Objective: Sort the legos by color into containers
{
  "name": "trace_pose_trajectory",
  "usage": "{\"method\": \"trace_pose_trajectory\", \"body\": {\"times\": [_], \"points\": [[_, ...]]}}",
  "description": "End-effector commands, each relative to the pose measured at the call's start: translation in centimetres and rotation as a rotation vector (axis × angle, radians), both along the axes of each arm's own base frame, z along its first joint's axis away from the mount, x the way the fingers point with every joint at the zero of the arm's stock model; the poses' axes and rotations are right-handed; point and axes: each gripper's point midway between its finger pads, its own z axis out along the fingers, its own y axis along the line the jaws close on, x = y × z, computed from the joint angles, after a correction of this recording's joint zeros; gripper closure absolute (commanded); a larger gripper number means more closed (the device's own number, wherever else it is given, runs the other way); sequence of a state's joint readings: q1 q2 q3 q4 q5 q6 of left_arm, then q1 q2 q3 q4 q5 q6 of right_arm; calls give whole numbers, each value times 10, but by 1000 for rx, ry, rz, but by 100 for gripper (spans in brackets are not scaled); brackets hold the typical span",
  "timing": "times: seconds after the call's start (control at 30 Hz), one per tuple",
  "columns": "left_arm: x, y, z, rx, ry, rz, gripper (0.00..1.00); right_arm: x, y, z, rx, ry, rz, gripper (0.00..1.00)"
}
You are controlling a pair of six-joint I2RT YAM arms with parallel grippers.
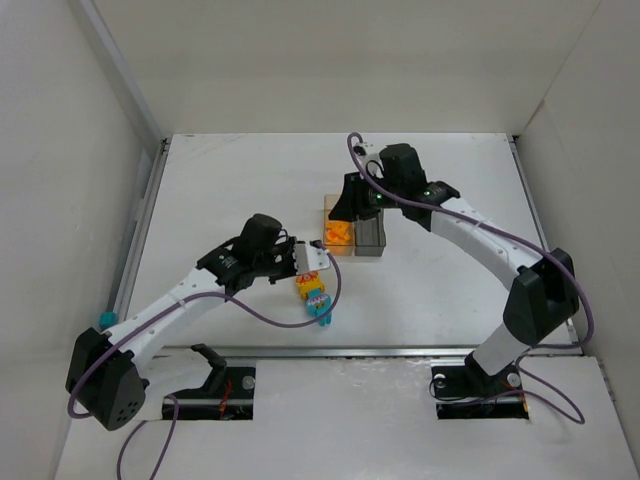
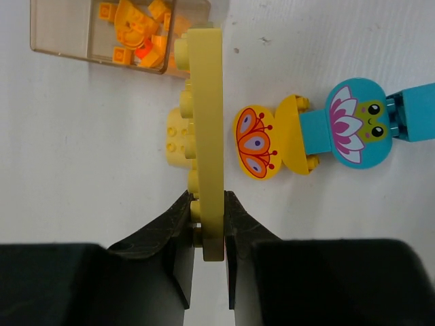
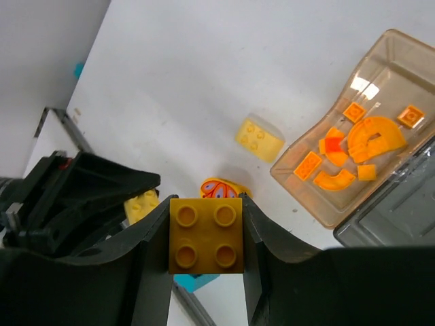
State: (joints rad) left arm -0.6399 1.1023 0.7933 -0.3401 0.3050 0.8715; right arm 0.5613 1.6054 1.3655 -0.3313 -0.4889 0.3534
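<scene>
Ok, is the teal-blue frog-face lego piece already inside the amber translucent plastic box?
No, the teal-blue piece lies on the white table, outside the amber box.

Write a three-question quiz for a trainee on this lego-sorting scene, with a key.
1. True or false: the left hand is shut on a pale yellow flat plastic plate held edge-on.
2. What does the right hand hold? A) a green round wheel B) a mustard-yellow square four-stud plastic brick C) nothing
3. Fill in: the small plastic pieces inside the amber translucent plastic box are all ____ in colour.
Key: 1 true; 2 B; 3 orange.
</scene>
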Motion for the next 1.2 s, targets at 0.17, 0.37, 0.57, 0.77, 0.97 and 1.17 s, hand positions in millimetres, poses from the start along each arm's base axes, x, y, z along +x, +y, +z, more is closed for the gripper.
{"method": "trace_pose_trajectory", "body": {"times": [0.17, 0.37, 0.57, 0.77, 0.97, 1.17], "points": [[10, 2, 5, -103, 90, 224, 100, 64, -16, -44, -176, 46, -262, 93], [14, -2, 13, -149, 110, 258, 100, 82, -16, -70, -208, 83, -309, 67], [23, -5, 14, -153, 106, 266, 100, 85, -14, -75, -225, 90, -300, 43], [39, -15, 21, -162, 95, 265, 100, 84, -10, -77, -234, 82, -250, 32], [73, -41, 28, -168, 131, 292, 100, 98, -44, -49, -202, 51, -324, 32], [113, -86, 28, -257, 374, 495, 100, 112, -84, -33, -198, 41, -432, 32]]}}
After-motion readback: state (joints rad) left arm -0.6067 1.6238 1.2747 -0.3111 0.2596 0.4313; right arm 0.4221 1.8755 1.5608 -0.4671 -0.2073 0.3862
